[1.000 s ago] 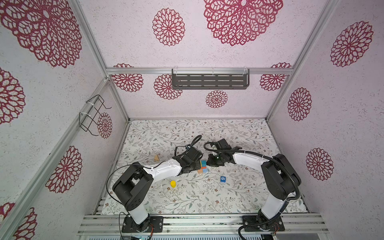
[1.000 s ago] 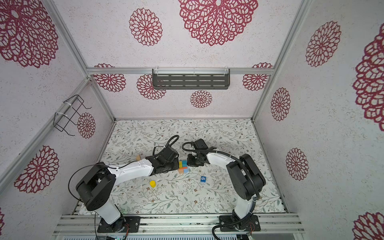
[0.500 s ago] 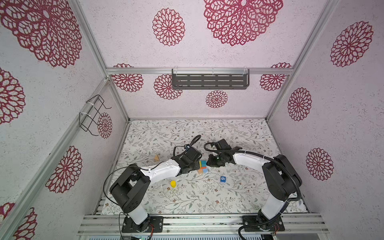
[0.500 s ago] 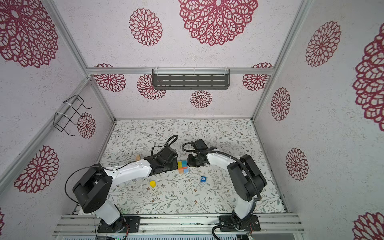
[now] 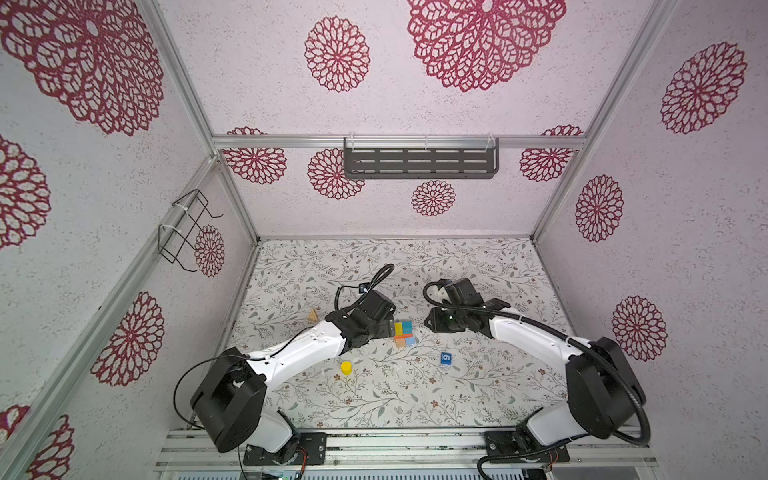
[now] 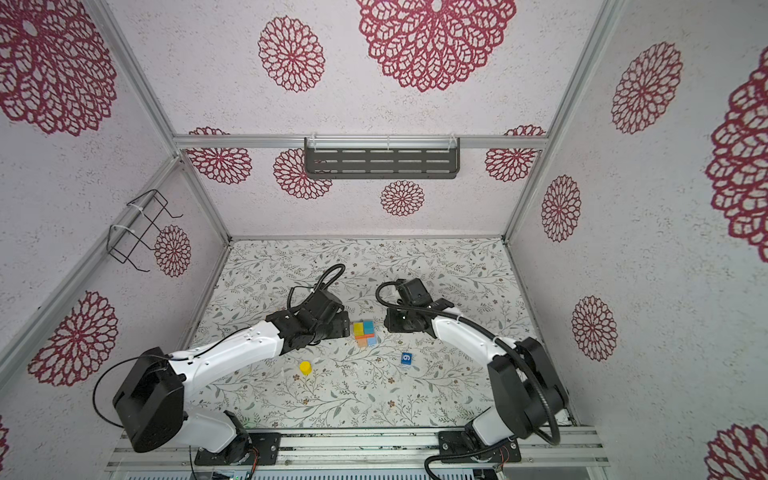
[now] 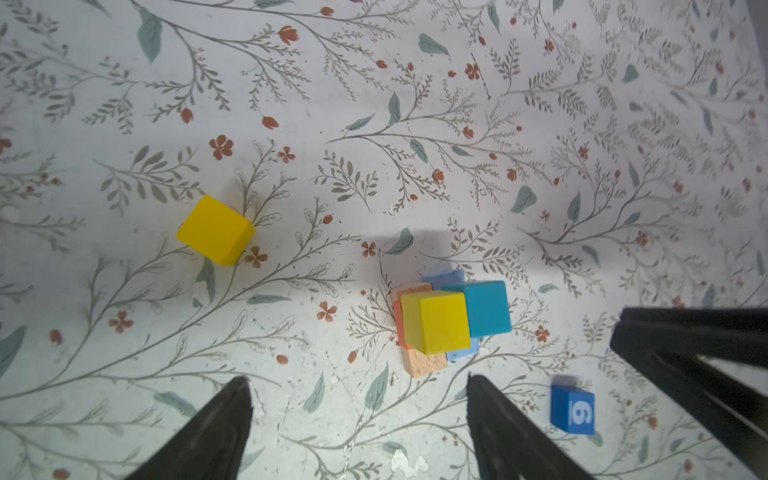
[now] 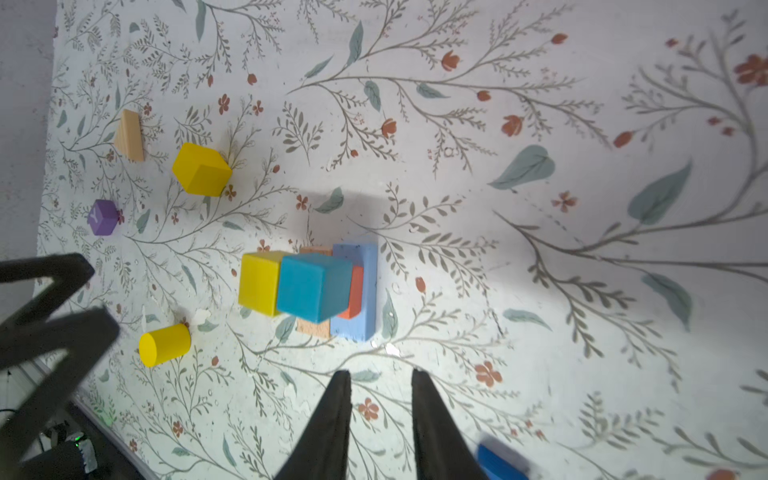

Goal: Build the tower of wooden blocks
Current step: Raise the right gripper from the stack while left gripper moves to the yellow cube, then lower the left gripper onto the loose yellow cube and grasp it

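The wood block tower (image 5: 404, 333) stands mid-surface (image 5: 374, 399), between both arms.
The left pincer (image 7: 357, 378) gapes wide, the right pincer (image 8: 380, 372) narrowly apart; both empty, near the stack, not touching.

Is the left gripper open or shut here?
Open. In the left wrist view the left gripper has its fingers wide apart with nothing between them; the wood block tower stands beyond their tips.
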`<action>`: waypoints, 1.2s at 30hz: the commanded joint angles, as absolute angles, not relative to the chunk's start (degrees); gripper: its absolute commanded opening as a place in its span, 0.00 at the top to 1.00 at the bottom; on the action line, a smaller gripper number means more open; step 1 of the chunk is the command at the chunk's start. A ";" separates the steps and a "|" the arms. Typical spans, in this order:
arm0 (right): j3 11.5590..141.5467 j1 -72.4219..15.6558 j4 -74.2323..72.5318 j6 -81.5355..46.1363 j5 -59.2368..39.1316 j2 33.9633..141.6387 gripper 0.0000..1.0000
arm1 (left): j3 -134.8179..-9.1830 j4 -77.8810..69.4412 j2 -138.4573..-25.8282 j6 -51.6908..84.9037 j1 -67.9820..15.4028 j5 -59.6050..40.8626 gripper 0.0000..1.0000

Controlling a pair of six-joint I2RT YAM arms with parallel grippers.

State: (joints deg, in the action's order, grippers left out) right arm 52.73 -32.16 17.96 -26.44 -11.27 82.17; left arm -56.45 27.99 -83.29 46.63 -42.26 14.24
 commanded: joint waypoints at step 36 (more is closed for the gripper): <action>30.31 -25.37 -1.38 -19.86 -12.71 56.67 0.18 | -68.02 41.08 -100.99 30.21 -27.51 11.08 0.18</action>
